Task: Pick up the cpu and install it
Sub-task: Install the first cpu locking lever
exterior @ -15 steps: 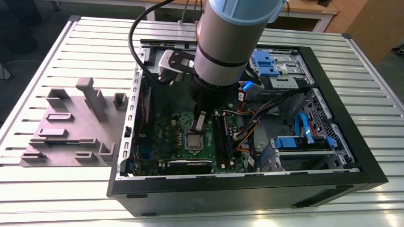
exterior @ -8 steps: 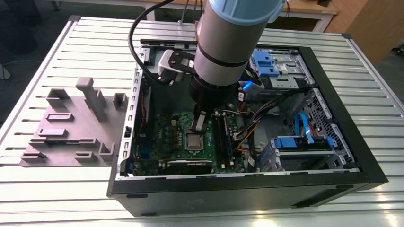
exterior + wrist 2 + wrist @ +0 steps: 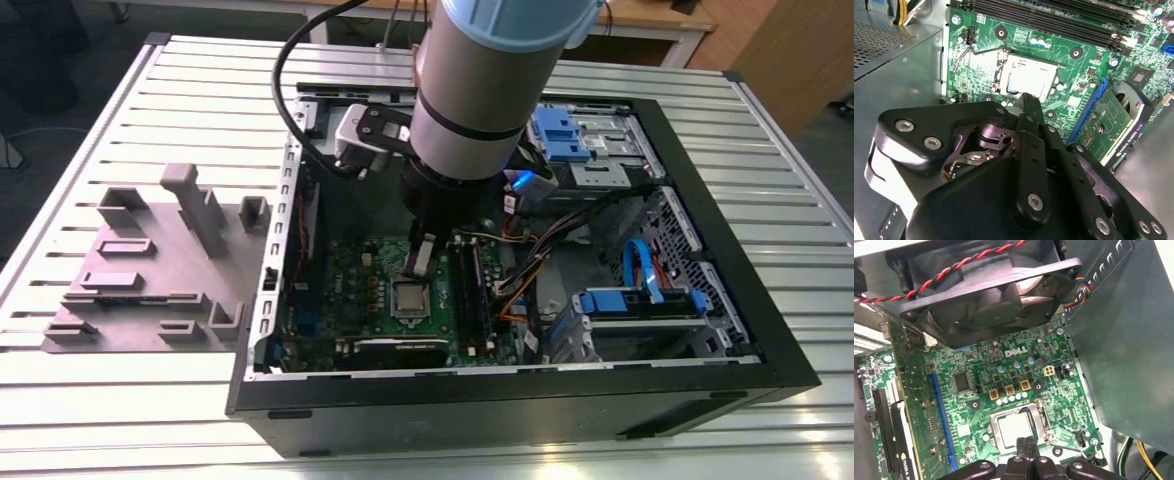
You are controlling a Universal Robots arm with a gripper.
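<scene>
The gripper (image 3: 1025, 444), fingers closed together and grasping nothing, hangs just above the cpu (image 3: 1015, 429) seated in its socket (image 3: 1041, 412).

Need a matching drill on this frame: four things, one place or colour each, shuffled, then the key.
Things:
1. cpu
2. case fan
3. grey fixture block
4. long slot beside the socket

Place or colour:
A. blue
B. seated in the socket on the green motherboard, just past the hand
C. on the slatted table, outside the case, at the exterior view's left
D. black, with a twisted red-and-black wire across it

Pairs: 1-B, 2-D, 3-C, 4-A
</scene>
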